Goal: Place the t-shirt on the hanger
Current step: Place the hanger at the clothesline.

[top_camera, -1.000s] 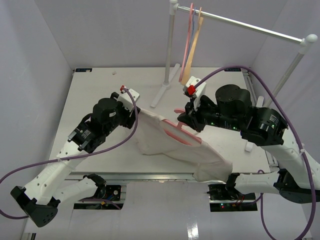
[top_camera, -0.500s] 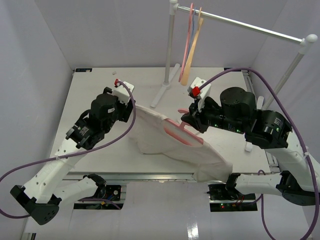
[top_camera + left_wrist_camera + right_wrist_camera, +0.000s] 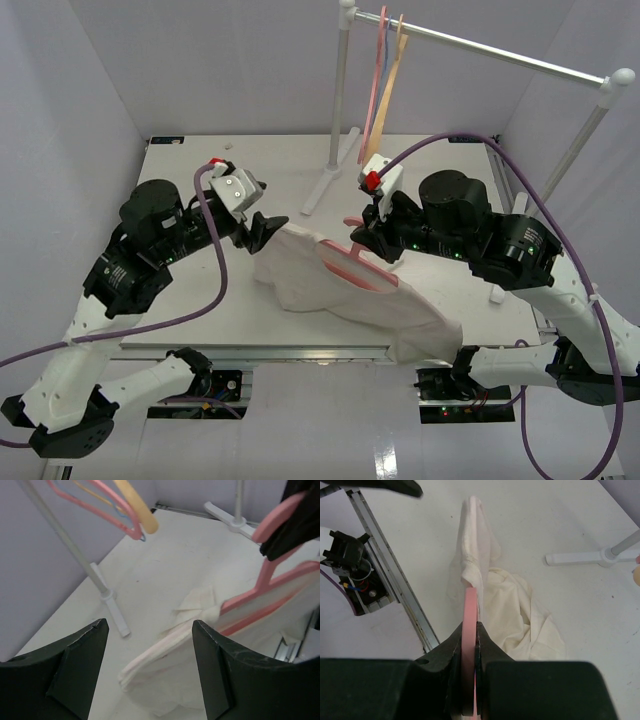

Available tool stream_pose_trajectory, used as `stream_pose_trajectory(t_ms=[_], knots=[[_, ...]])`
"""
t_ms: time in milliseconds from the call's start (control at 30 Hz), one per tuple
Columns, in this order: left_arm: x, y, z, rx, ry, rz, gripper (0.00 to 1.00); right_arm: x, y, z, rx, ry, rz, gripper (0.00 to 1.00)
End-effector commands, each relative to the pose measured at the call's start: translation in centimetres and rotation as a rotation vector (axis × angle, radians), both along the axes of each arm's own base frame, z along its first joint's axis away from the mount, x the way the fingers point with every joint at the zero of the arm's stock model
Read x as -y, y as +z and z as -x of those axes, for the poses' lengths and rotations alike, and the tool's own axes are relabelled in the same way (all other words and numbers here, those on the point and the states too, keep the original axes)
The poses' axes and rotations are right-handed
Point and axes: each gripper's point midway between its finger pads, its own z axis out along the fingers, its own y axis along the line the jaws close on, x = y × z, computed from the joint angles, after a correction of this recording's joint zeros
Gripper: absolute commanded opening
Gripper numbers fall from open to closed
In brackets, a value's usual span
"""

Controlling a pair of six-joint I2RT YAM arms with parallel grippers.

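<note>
— Left hand [image 3: 266, 228], centre left: holding anything?
— No, its fingers are spread wide and empty, just beside the t-shirt [image 3: 320, 290] at mid-frame. Right hand [image 3: 362, 240] is clamped on the hanger [image 3: 356, 268], likely steadying it partly under the cloth.
— Surroundings?
— White surface [image 3: 190, 170], pale walls, rack [image 3: 480, 45] at upper right.

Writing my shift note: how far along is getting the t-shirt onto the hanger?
Done: the hanger is partly inside the t-shirt, pink showing through. In hand: the right claw grips the hanger near its hook; the left claw is open, off the shirt. Left: seating the shirt fully; it hangs from the hanger above the table.
</note>
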Motion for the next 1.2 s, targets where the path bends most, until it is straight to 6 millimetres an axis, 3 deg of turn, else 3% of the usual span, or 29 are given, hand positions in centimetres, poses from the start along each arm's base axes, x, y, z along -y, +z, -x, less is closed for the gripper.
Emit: stream_pose_trajectory(t_ms=[0, 233, 767, 1033, 1167], knots=[[3.5, -4.6, 2.4, -0.116, -0.28, -0.091, 0.8, -1.4, 3.8, 0.8, 0.056, 0.084, -0.142, 0.08], [4.3, -4.9, 2.5, -0.091, -0.344, -0.103, 0.85, -2.3, 4.2, 2.2, 0.06, 0.177, -0.183, 0.08], [5.1, -6.6, 6.5, -0.158, -0.565, -0.104, 0.8, -3.2, 4.8, 2.5, 0.063, 0.213, -0.225, 0.08], [5.5, -8.2, 5.8, -0.207, -0.564, -0.127, 0.33, -3.5, 4.8, 2.4, 0.062, 0.21, -0.237, 0.08], [5.7, -8.7, 5.7, -0.229, -0.571, -0.134, 0.15, -3.4, 5.0, 2.3, 0.063, 0.201, -0.244, 0.08]])
